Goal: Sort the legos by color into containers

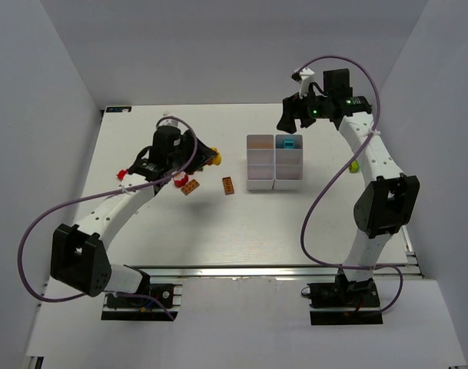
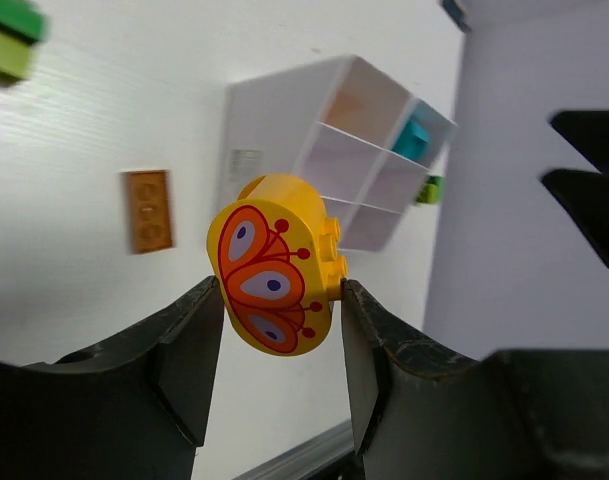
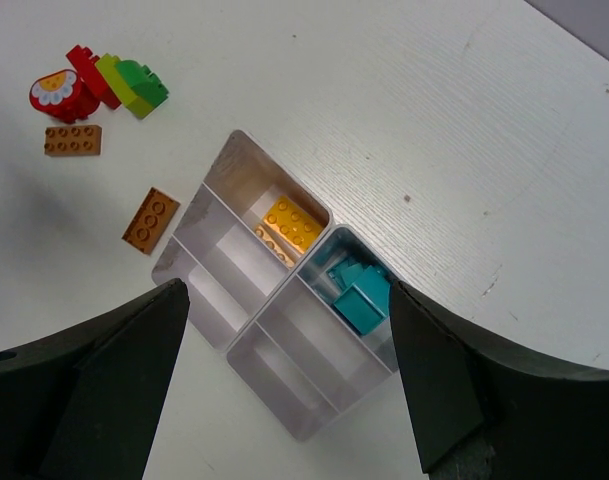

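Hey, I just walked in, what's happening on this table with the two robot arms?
The arms are sorting Lego pieces by color into a white six-compartment tray. The left tool grips a yellow rounded brick with a butterfly print. The right tool hangs open above the tray, holding nothing. One compartment holds a yellow-orange brick, its neighbour teal pieces; the other four look empty. Two orange plates, a red flower piece and green bricks lie loose on the table.

Fixed overhead view, two close wrist views, sharing tray [image 1: 261, 184]
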